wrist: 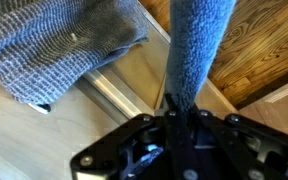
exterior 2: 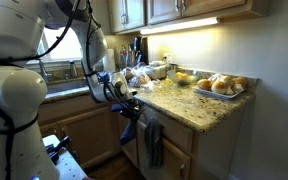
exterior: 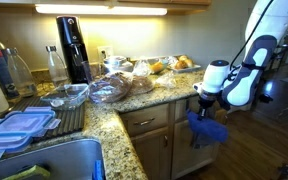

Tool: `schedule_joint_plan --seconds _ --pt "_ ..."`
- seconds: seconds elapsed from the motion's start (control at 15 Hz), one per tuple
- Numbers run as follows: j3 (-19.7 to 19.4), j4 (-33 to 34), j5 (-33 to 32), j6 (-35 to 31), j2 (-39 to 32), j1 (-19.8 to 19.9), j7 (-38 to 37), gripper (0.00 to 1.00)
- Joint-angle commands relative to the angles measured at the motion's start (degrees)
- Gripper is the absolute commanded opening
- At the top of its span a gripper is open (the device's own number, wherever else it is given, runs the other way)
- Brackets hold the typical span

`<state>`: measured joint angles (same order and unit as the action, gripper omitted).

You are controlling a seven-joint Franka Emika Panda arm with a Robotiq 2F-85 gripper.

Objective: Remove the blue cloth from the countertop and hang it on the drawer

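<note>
My arm [exterior 2: 12,95] fills the left of an exterior view, its white links cut off by the frame edges. From the opposite side it comes in at the upper right corner and bends down, with the wrist tipped toward the cabinet fronts. The table [exterior: 112,118] is crowded along its back, and most of what lies there I can make out, such as bottles and bagged bread. A drawer [exterior: 149,121] sits just under the table's edge, left of the claw [exterior: 206,98]. A grey towel [wrist: 54,45] covers the upper left of the wrist view, draped over a wooden front and cut off by the frame. The blue cloth [exterior: 209,130] is off the table, dangling below the claw at right of centre. In the wrist view it runs as a narrow strip from top centre into the claw, which is pinched tight on it, fingertips buried in fabric. Print on the bottles [exterior: 4,62] at upper left is unreadable.
</note>
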<state>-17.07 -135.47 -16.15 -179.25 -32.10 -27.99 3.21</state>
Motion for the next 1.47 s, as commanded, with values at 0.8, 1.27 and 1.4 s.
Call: schedule_joint_plan --seconds 0.8,1.27,1.4 --pt "-0.4 -2.8 -4.7 9.3 6.9 -3.3 -6.3 0.39" --pt "4.4 -3.0 -3.8 8.6 6.9 3.0 -5.9 0.76" --pt "5.3 -3.4 -3.7 8.7 7.4 4.2 -5.5 0.89"
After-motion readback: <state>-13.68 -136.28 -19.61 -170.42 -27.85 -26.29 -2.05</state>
